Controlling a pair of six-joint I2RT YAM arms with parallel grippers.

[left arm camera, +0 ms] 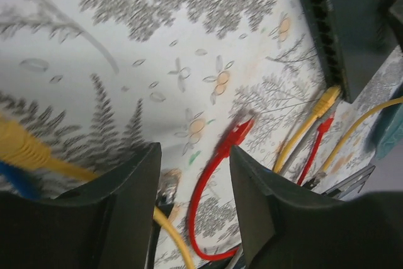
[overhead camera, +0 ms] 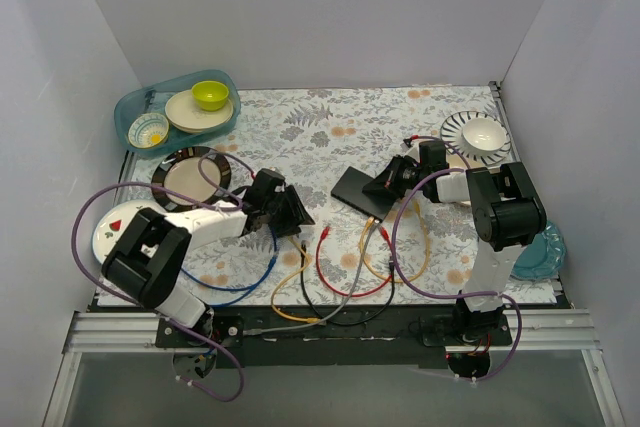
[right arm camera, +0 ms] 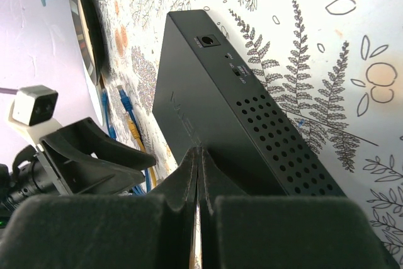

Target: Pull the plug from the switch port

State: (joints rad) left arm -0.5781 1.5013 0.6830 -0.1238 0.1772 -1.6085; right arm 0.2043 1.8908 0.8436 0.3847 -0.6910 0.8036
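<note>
The switch is a flat matte-black box lying mid-table. In the left wrist view its socket row faces me, with a yellow plug seated in the end port. My left gripper is open and empty to the switch's left, beside a loose red plug that lies to the gripper's right. My right gripper is shut, its tips resting on the switch's top. The yellow plug also shows in the top view.
Loose red, yellow, blue, black and grey cables sprawl between the arms at the front. Plates and a blue bin with bowls stand at the back left. A striped bowl and a teal plate are on the right.
</note>
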